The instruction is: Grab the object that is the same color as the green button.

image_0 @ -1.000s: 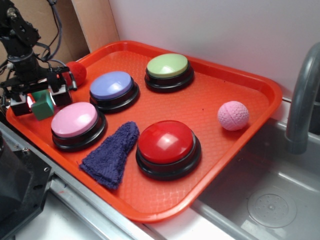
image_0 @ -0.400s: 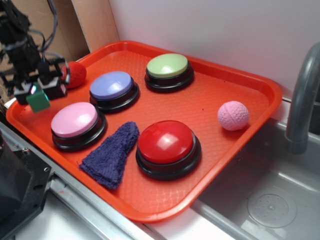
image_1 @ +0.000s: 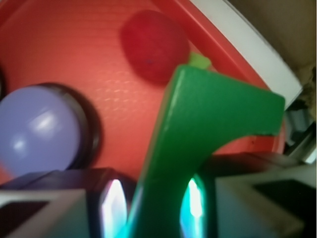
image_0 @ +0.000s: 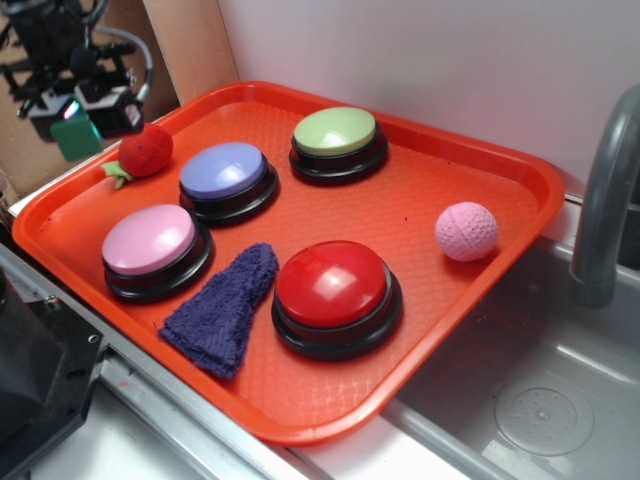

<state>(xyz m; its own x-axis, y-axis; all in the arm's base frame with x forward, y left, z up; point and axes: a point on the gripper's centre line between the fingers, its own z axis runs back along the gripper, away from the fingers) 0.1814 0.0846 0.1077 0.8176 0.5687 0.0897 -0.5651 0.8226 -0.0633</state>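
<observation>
My gripper (image_0: 78, 112) is shut on the small dark-green block (image_0: 75, 136) and holds it in the air above the tray's far-left corner, beyond the rim. In the wrist view the green block (image_1: 198, 148) fills the middle, clamped between my jaws, its curved notch facing right. The green button (image_0: 336, 132), pale lime top on a black base, stands at the back of the orange tray (image_0: 480, 260).
A red fuzzy ball with a green stem (image_0: 146, 151) lies below my gripper and also shows in the wrist view (image_1: 153, 44). Blue button (image_0: 223, 170), pink button (image_0: 150, 240), red button (image_0: 332, 285), purple cloth (image_0: 225, 305), pink ball (image_0: 466, 230). A sink and grey faucet (image_0: 605, 200) lie to the right.
My gripper has risen from the tray's left corner with the green block in it and moved back. The red fuzzy ball with its stem is now fully in sight.
</observation>
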